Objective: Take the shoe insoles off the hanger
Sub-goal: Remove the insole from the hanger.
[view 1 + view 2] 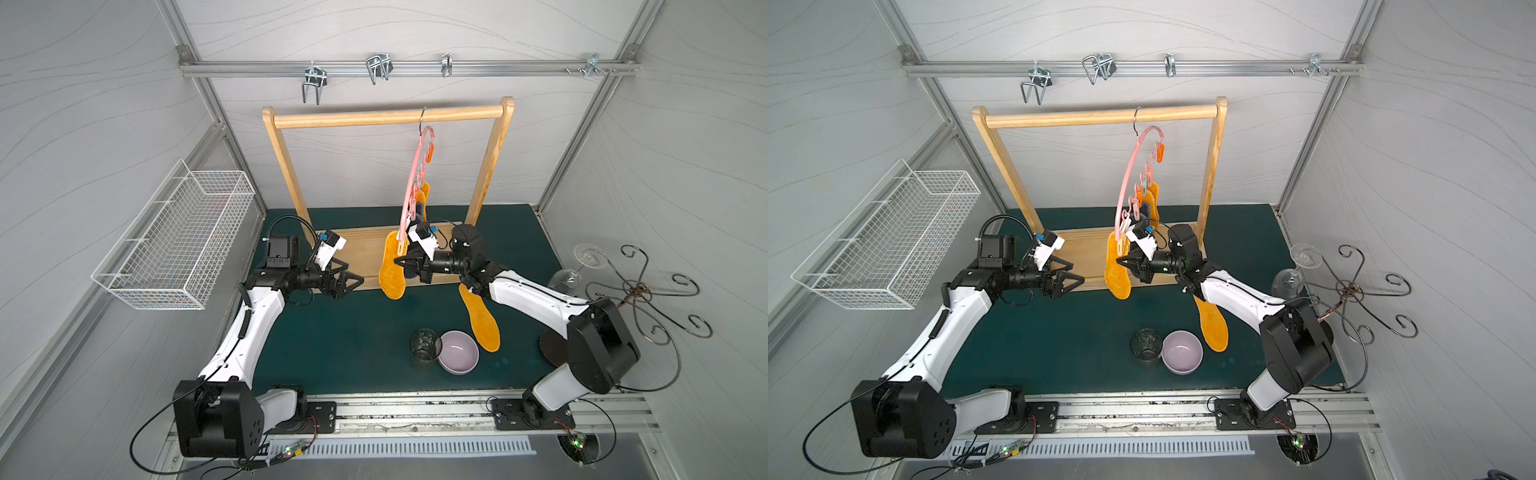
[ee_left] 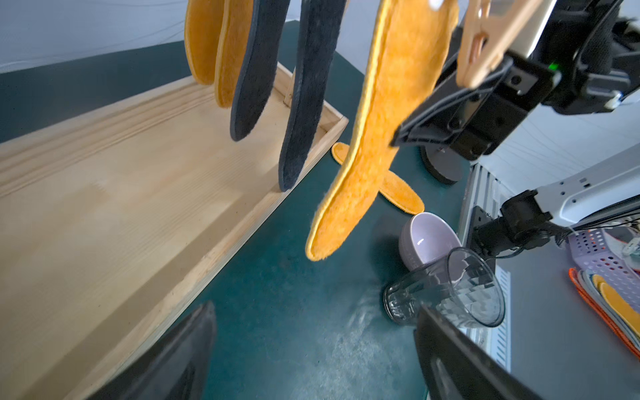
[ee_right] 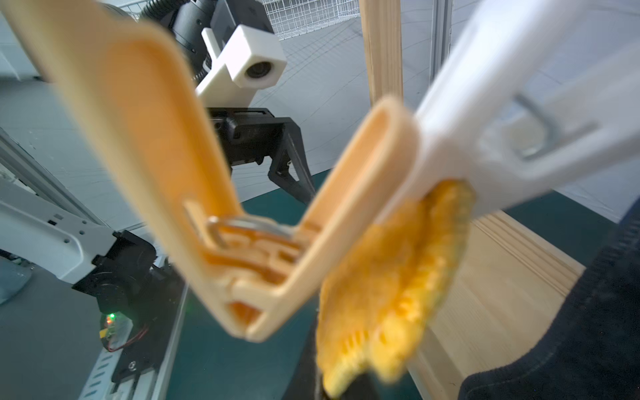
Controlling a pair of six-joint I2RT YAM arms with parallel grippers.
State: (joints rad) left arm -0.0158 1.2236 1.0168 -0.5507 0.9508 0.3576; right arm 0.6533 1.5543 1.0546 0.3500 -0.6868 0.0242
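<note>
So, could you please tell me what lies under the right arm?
A mustard-orange insole lies flat on the green mat; in both top views the right arm covers its far end.

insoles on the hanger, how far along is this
Done: one mustard insole lies off the hanger on the green mat. In hand: the right tool is shut on the front mustard insole, still clipped to the hanger. Left: that one plus two dark grey insoles and two rear mustard insoles hanging. The left tool is open, holding nothing.
</note>
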